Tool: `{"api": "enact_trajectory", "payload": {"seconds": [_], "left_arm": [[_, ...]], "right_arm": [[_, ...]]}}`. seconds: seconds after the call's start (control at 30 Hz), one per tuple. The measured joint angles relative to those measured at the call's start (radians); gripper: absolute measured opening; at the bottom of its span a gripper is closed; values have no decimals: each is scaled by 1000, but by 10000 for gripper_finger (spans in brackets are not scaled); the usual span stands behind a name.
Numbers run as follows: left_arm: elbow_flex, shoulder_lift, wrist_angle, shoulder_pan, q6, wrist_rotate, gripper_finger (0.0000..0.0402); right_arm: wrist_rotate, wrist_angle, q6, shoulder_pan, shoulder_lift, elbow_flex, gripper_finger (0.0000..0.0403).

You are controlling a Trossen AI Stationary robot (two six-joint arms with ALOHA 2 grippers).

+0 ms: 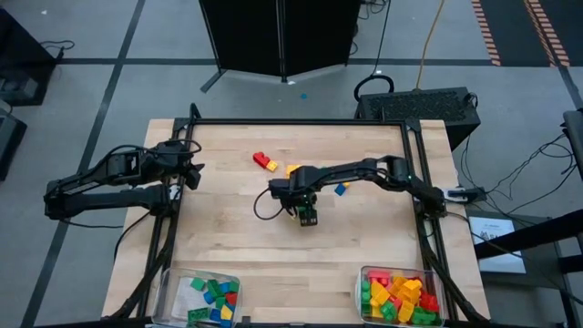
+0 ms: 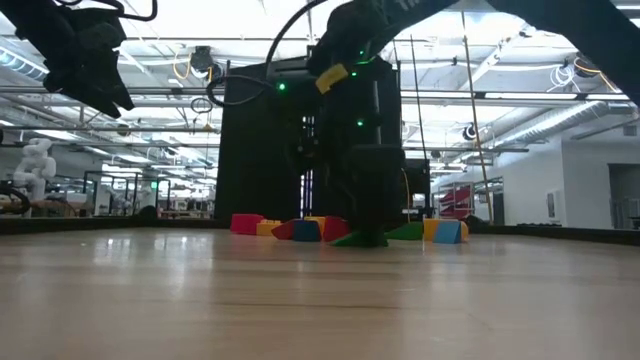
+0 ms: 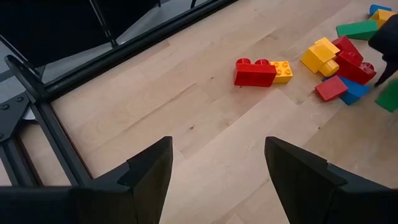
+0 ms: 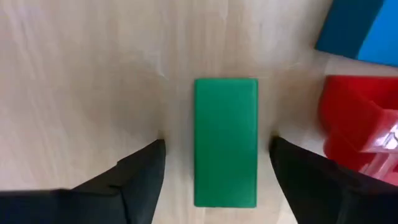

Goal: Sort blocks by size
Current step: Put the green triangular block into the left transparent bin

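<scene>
**Two open grippers, one green brick bracketed**

Two arms share the wooden worktop (image 1: 237, 237). The right gripper (image 1: 306, 215) is down near the middle of it, its fingers (image 4: 140, 180) spread wide on either side of a long green block (image 4: 226, 142) that lies flat on the wood; a gap shows on each side, so nothing is gripped. Just beside that block sit a red block (image 4: 357, 134) and a blue block (image 4: 364, 31).

The left gripper (image 1: 187, 171) hangs raised at the worktop's left edge, its fingers (image 3: 149, 171) open and empty.

More loose blocks lie toward the far middle of the worktop: a red brick (image 3: 255, 72) touching a small yellow brick (image 3: 282, 70), and to the right of them a tumbled cluster (image 3: 339, 65) of yellow, red, blue and green pieces.

At the near edge stand two clear bins: the left bin (image 1: 167, 290) holds mostly green and blue blocks, the right bin (image 1: 362, 293) a fuller heap of yellow, red and green.
</scene>
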Motion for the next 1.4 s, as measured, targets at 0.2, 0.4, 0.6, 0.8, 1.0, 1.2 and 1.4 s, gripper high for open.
{"api": "enact_trajectory", "payload": {"seconds": [0.2,0.4,0.6,0.8,1.0,1.2,1.4], "left_arm": [[0,0,0,0,0,0,255],[0,0,0,0,0,-1,255],[0,0,0,0,0,-1,255],[0,0,1,0,0,-1,255],[0,0,1,0,0,-1,255],[0,0,1,0,0,-1,255],[0,0,0,0,-1,0,255]], "right_arm": [[31,5,34,3,7,0,170],[37,2,93,5,3,0,106],[42,-9,187,36,-31,57,106],[32,64,324,108,-63,297,106],[24,501,389,219,-63,401,106],[-13,857,357,308,-25,401,106],[-103,1069,421,334,43,401,106]]}}
